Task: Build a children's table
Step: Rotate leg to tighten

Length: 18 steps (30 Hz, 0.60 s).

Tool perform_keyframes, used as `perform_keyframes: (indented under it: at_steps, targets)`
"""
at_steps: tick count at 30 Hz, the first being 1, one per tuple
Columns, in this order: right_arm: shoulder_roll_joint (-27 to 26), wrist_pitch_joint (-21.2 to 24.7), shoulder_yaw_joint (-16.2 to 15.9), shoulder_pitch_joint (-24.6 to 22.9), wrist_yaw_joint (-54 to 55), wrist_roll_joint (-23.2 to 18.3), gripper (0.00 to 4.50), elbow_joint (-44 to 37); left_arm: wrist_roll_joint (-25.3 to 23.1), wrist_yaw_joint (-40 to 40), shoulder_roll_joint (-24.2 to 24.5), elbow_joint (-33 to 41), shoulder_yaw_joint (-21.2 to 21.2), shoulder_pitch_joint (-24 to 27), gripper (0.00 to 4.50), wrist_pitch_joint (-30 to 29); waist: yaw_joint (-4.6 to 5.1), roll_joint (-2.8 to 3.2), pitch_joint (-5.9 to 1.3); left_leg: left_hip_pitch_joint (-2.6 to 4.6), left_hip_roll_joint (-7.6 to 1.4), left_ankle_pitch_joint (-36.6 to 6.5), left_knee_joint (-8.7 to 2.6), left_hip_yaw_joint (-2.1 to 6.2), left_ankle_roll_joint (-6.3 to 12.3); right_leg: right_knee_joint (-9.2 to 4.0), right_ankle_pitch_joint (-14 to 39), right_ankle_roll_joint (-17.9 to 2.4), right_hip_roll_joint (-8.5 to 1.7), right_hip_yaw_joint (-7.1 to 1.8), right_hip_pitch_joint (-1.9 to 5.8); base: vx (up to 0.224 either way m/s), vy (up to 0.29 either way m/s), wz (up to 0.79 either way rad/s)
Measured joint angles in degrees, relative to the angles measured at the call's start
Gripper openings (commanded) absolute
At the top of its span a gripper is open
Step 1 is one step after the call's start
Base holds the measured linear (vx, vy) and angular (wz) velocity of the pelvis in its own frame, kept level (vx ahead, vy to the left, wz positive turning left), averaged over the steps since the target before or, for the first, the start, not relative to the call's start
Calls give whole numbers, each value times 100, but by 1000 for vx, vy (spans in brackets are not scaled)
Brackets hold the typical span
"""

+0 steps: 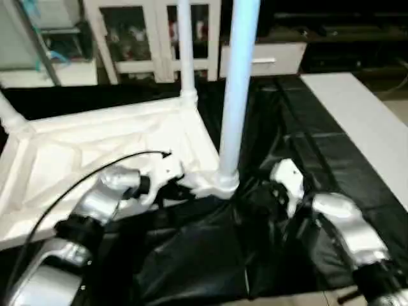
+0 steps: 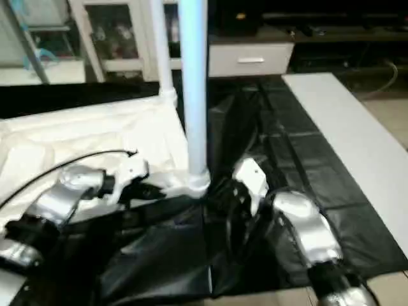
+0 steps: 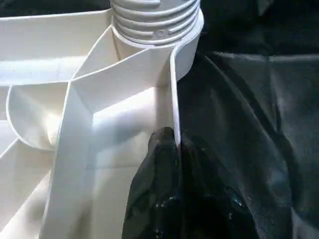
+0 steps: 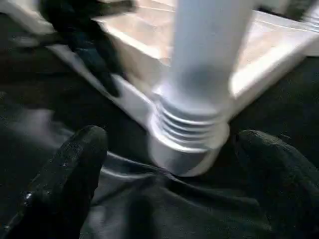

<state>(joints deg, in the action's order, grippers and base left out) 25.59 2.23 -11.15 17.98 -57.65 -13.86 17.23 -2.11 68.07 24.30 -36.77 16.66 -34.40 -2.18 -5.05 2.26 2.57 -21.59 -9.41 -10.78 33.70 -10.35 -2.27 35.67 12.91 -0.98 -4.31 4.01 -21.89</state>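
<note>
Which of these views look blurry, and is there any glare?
Right wrist view: the leg and its socket are smeared. Left wrist view: sharp on the tabletop ribs. Left eye view: the tabletop looks washed out; sheen on the black cover.

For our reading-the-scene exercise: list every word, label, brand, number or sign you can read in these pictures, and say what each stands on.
None can be read.
Tabletop: plain white ribs, no print.
Near leg and its threaded collar: one small raised mark on the collar, too blurred to read.
Cabinet behind: things behind the glass too blurred to read.
</note>
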Motion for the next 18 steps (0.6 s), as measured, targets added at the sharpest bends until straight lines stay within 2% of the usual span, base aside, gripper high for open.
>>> perform_keyframes:
  at_steps: [10,15,17,18]
  targets:
    - [-471,-74,-82,710,299,348,447,900,32,137,27,117,1,60,0,11,-12,-3,1,-18,-1,0,2,-5,-1,-3,0,0,0,1,-11,0,0,0]
    - [-578,-51,-113,903,281,339,447,1105,68,161,22,127,4,64,0,6,-32,-4,1,-29,-1,7,7,-5,12,-4,0,0,-1,3,-16,0,0,0]
    - [-612,-49,-113,902,218,329,417,1129,71,162,19,127,4,64,0,6,-31,-3,1,-32,-1,6,11,-5,14,-3,0,0,-1,3,-17,0,0,0]
    - [-626,-48,-111,903,203,310,417,1139,71,162,20,127,4,64,0,4,-29,-4,1,-32,-1,6,12,-5,14,-3,0,0,-1,3,-17,0,0,0]
